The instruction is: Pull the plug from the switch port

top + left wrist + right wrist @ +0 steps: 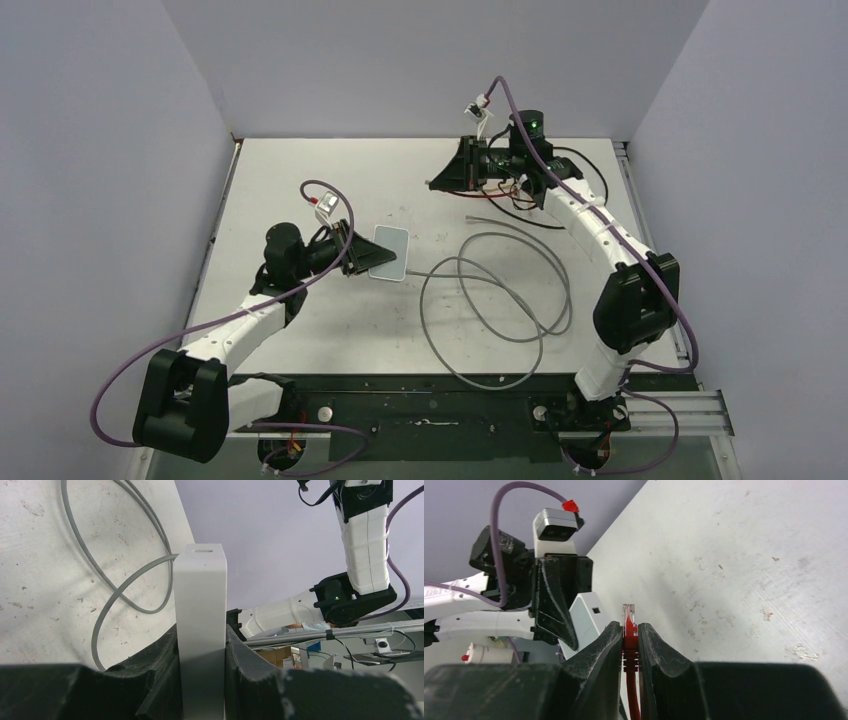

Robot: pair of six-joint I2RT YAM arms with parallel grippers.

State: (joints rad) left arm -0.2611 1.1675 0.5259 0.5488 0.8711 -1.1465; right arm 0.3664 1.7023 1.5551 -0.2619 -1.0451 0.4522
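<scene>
top view: the left claw (362,256), left of centre, is clamped on one narrow end of the switch (389,252), a flat pale box high over the white table (300,180). the box does not touch the table. the right claw (438,179) sits in the upper middle of the frame, well apart from the box. what it holds is too small to tell here. a grey cable (490,300) lies in loose loops right of the box, with one strand reaching the box's lower corner.

left wrist view: the box stands edge-on at centre, squeezed between both black fingers (160,655). a small socket (202,551) shows on its top narrow edge. the grey cable curves behind the box on the left.

right wrist view: the right claw is shut tight on a red plug (629,630). the plug's clear tip pokes up above the fingers and its red lead runs down between them. the plug is out in the air, apart from the box at middle left.
</scene>
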